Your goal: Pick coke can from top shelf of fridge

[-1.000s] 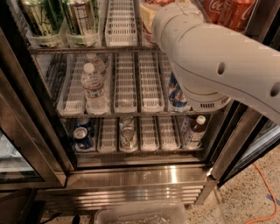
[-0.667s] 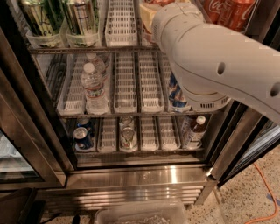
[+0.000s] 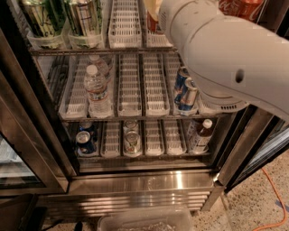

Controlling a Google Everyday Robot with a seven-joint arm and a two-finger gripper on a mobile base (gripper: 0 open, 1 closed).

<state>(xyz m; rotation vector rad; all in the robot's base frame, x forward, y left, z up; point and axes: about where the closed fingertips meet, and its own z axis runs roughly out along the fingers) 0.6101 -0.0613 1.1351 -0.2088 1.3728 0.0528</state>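
The fridge (image 3: 135, 180) stands open with three wire shelves. On the top shelf (image 3: 124, 27), red coke cans (image 3: 241, 6) show at the upper right edge, behind my arm. Another red can (image 3: 152, 25) peeks out at the left of the arm's end. My white arm (image 3: 226, 49) reaches from the right up into the top shelf. Only a cream part of my gripper (image 3: 151, 8) shows at the top edge, right above that red can; the rest is hidden by the arm. Tall green-patterned cans (image 3: 43, 18) stand at the top left.
Middle shelf holds water bottles (image 3: 95, 88) at left and blue-and-silver cans (image 3: 186, 92) at right. Bottom shelf holds cans (image 3: 85, 142) and a dark bottle (image 3: 202, 135). The door frame (image 3: 27, 117) stands at left. An orange cable (image 3: 275, 198) lies on the floor at right.
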